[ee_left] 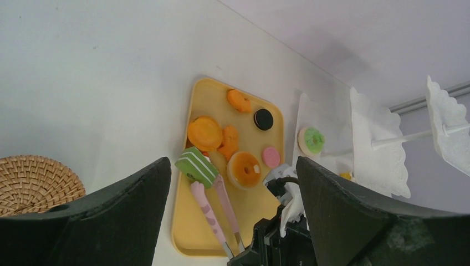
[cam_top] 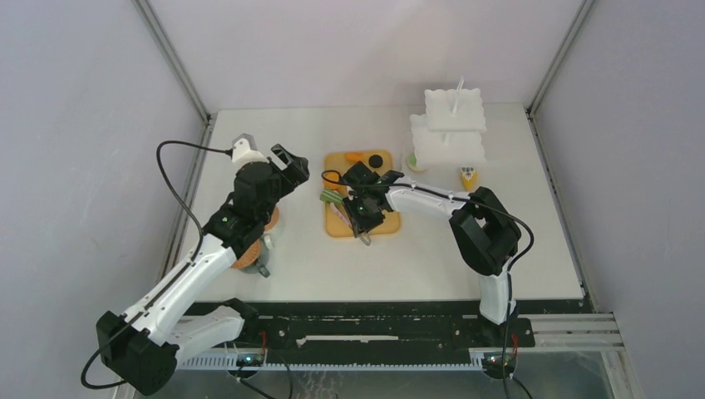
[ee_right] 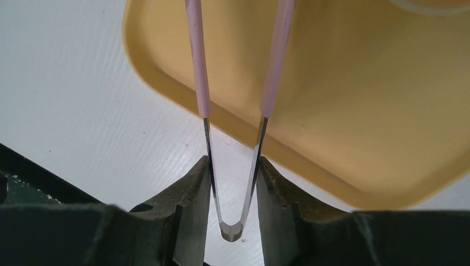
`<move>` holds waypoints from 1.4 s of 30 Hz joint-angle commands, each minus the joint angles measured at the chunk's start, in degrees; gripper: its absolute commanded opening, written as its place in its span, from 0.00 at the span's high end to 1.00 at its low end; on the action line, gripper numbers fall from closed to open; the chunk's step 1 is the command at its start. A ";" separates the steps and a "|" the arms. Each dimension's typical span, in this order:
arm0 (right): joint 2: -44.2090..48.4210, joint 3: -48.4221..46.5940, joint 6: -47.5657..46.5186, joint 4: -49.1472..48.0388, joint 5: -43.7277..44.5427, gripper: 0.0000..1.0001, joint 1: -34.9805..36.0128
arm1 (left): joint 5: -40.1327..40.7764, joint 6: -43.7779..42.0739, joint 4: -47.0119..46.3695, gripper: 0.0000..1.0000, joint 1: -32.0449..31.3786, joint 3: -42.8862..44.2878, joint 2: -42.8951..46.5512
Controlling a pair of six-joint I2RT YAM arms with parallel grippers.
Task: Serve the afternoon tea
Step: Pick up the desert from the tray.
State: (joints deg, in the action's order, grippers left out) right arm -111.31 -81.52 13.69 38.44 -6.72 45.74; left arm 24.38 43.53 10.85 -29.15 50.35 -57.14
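Pastries point(ee_left: 205, 133) sit on the tray point(ee_left: 191, 233); right pincer point(ee_right: 233, 163) grips the tongs point(ee_right: 198, 66) near their bend: squeeze evenly around the green cake point(ee_left: 197, 166). Left pincer point(ee_left: 233, 162) gapes open.

Bright, even, diffuse light; soft faint shadows; wrist views blurred at near edges

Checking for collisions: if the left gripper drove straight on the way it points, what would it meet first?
Likely the green striped cake slice by the pink tongs on the yellow tray, though depth is unclear in the wrist view.
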 commanded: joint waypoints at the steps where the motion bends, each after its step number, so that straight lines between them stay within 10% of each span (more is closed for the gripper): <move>1: -0.94 -3.43 -1.76 0.73 -0.03 0.58 -1.12 | -0.03 -0.11 -2.15 0.12 0.62 -1.73 -0.34; 29: -7.34 -11.98 -6.48 3.19 -4.14 0.57 -3.89 | -0.39 0.30 -2.69 0.12 1.86 -3.18 0.07; 42: -1.48 -7.46 -5.58 1.60 -2.62 0.86 -2.31 | -0.57 0.68 -2.77 0.12 2.84 -3.55 0.98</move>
State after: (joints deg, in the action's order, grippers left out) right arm -118.45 -90.08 8.03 41.25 -10.07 42.59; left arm 23.79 43.59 10.07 -26.59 47.62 -57.67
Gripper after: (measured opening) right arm 0.363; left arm 0.880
